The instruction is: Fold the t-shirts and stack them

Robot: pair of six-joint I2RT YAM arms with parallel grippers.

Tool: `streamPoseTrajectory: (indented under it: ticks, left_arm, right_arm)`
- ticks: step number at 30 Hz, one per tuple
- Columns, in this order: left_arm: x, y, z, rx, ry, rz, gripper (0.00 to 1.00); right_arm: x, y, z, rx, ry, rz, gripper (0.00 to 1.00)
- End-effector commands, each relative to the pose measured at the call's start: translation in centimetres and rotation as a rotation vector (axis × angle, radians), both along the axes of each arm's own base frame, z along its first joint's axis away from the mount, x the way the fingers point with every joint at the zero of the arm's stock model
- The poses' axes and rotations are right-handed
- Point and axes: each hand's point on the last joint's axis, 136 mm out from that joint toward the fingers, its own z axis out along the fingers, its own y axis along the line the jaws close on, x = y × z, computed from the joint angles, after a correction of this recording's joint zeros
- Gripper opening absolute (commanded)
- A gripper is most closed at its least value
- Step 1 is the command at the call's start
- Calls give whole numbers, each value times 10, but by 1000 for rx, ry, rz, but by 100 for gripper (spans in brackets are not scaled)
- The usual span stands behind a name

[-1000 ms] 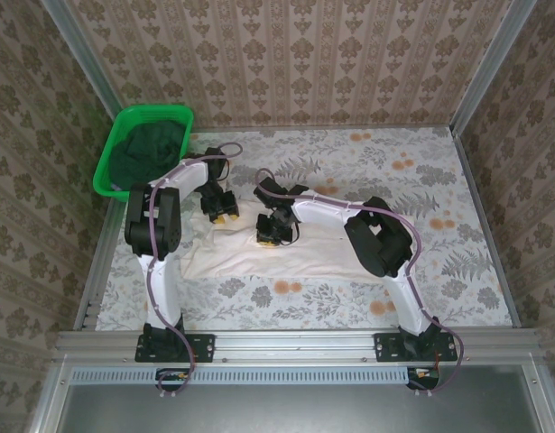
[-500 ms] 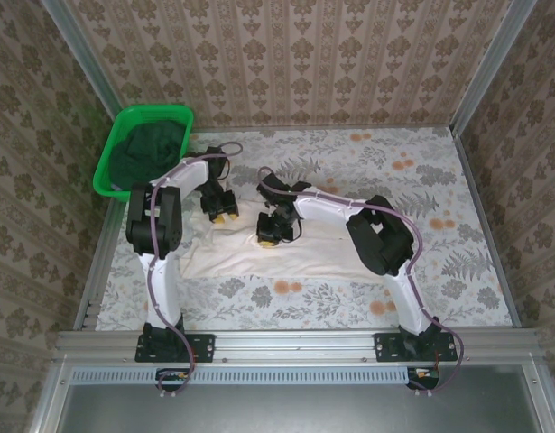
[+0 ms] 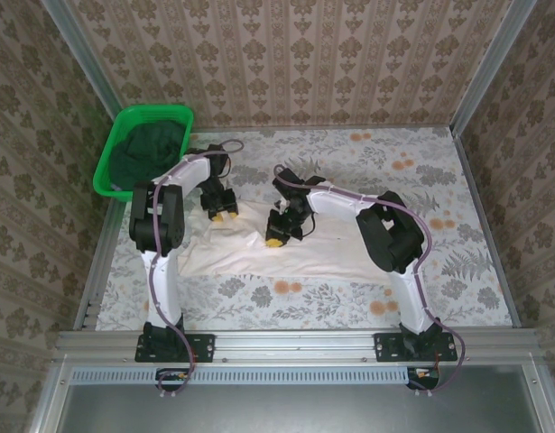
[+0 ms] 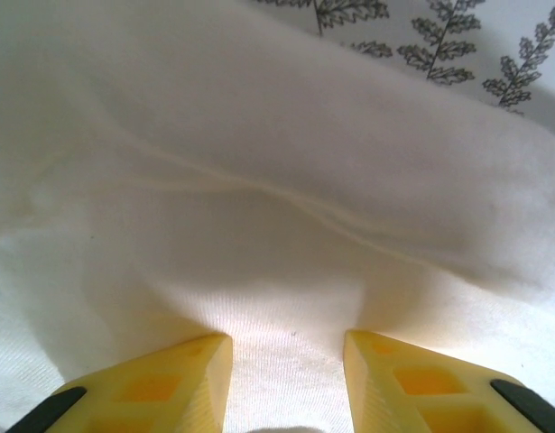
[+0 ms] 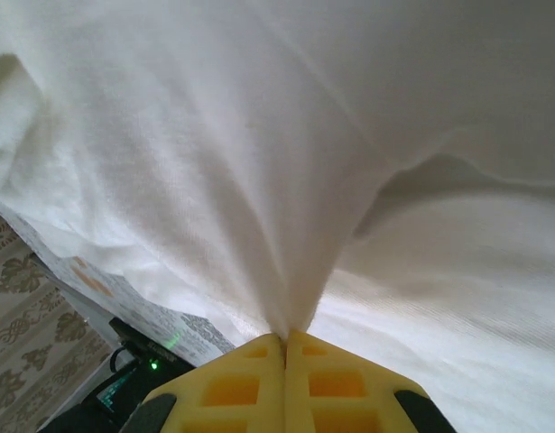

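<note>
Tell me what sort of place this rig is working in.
Likely a mock domestic test cell, not a real room: wallpapered panels in an aluminium frame box in a fern-print tabletop, where a green basket and cream t-shirt suggest laundry.

Looking steeply down from above and behind the black arm bases [image 3: 176,345], standing well back and taking in the whole fern-printed tabletop [image 3: 412,153]. Riding the left wrist, peering past the yellow-fingered left gripper [image 4: 287,341], very near the large pale cream cloth t-shirt [image 4: 259,180], facing a far strip of fern print. Riding the right wrist, equally close past the yellow-fingered right gripper [image 5: 285,338], tilting towards the brown damask-papered wall [image 5: 11,388]. Sharing that cream t-shirt across all three views.
</note>
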Motion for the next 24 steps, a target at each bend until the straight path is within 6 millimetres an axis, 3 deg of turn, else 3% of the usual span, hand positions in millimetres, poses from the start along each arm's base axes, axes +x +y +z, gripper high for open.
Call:
streamPoseTrajectory:
  ticks: [1, 6, 10, 13, 16, 20, 22, 24]
  left_arm:
    - [3, 12, -14, 58, 12, -24, 39]
    - [5, 13, -12, 70, 10, -33, 40]
    - [8, 11, -9, 66, 7, -36, 44]
    - [10, 10, 2, 63, -9, -39, 50]
    - [19, 8, 28, 47, -65, -30, 62]
    - [29, 4, 81, 8, -178, -27, 71]
    - [23, 9, 105, 9, -216, -23, 70]
    - [7, 14, 112, -9, -202, -13, 61]
  right_arm:
    - [-21, -7, 7, 17, 82, 39, 2]
    - [-19, -19, 1, -19, 78, 29, 2]
    - [-17, -22, -4, -32, 73, 35, 16]
    - [-15, -25, -6, -40, 54, 34, 35]
    - [-7, -30, 6, -16, -13, -5, 43]
    - [13, -37, 28, 57, -115, -70, 42]
    - [26, -44, 38, 91, -173, -109, 40]
    - [38, -55, 47, 105, -224, -146, 38]
